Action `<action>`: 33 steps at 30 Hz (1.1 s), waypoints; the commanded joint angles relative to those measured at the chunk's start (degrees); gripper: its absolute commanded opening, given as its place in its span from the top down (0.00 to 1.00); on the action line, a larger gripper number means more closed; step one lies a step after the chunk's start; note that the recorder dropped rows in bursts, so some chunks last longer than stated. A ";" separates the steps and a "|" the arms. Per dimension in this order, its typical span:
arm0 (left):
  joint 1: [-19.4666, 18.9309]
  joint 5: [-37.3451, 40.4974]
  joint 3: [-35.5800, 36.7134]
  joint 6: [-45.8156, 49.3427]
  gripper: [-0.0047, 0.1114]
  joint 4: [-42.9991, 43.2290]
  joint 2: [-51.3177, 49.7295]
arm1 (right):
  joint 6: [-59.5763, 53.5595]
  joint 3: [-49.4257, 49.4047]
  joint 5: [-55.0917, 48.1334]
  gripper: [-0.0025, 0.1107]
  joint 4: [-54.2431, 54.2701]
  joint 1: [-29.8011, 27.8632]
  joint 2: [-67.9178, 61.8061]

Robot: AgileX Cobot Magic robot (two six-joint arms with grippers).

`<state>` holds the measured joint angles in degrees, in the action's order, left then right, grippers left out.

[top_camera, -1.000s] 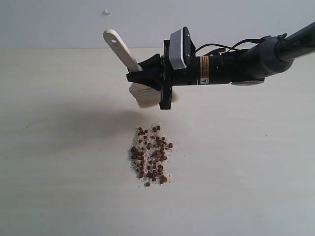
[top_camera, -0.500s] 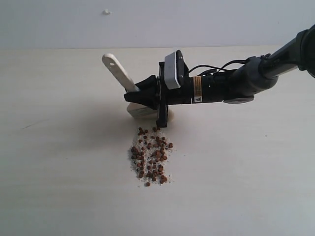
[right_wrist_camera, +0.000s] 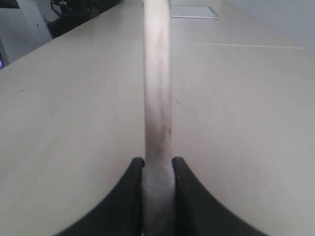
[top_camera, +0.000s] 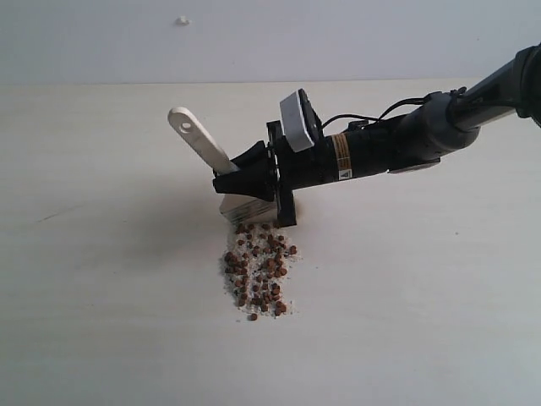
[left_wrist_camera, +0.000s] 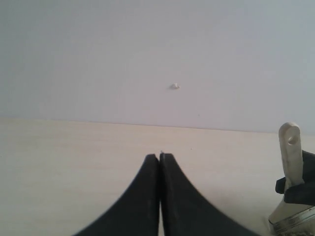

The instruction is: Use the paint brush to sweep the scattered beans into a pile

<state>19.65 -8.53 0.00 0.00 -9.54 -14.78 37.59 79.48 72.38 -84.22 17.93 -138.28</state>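
The beans (top_camera: 259,271) lie in a loose reddish-brown pile mixed with whitish crumbs at the table's middle. My right gripper (top_camera: 232,179) is shut on the paint brush (top_camera: 201,142), whose pale handle slants up to the left. The brush's silver ferrule and bristles (top_camera: 247,211) touch the table at the pile's far edge. In the right wrist view the handle (right_wrist_camera: 157,88) runs away from the gripper (right_wrist_camera: 157,162), clamped between both fingers. My left gripper (left_wrist_camera: 159,156) is shut and empty; its view shows the paint brush (left_wrist_camera: 290,157) at the side.
The pale wooden table (top_camera: 101,254) spreads on all sides of the pile. A grey wall (top_camera: 254,34) with a small white speck (top_camera: 182,19) stands behind. Dark equipment (right_wrist_camera: 78,10) shows past the table's far end in the right wrist view.
My right gripper has come down and tilted, bringing the brush from above the table until its bristles meet the far edge of the bean pile. The pile looks unchanged.
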 commanded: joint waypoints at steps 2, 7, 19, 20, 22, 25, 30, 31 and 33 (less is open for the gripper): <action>0.29 -0.16 0.00 0.41 0.96 -0.21 0.32 | 4.98 -0.21 -2.42 0.98 -4.72 0.10 -0.25; 0.29 -0.16 0.00 0.41 0.96 -0.21 0.32 | 11.13 -0.21 -2.42 0.98 -7.63 0.10 0.71; 0.29 -0.16 0.00 0.41 0.96 -0.21 0.32 | 11.28 -0.21 -2.42 0.98 -4.40 0.10 7.74; 0.29 -0.16 0.00 0.41 0.96 -0.21 0.32 | 10.56 -0.21 -2.42 0.98 -3.36 0.10 8.33; 0.29 -0.16 0.00 0.41 0.96 -0.21 0.32 | 8.78 -0.21 -2.42 0.98 -1.85 0.10 8.84; 0.29 -0.16 0.00 0.41 0.96 -0.21 0.32 | 6.34 -0.21 -2.42 0.98 -1.01 0.10 8.71; 0.29 -0.16 0.00 0.41 0.96 -0.21 0.32 | 6.01 -0.21 -11.42 0.98 -0.78 0.10 8.04; 0.29 -0.16 0.00 0.41 0.96 -0.21 0.32 | 6.01 -0.21 -13.43 0.98 -0.77 0.10 7.95; 0.29 -0.16 0.00 0.41 0.96 -0.21 0.32 | 6.65 -0.21 -14.58 0.98 -0.77 0.10 7.78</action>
<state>19.65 -8.53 0.00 0.00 -9.54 -14.78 44.14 79.48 60.92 -86.22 17.93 -130.36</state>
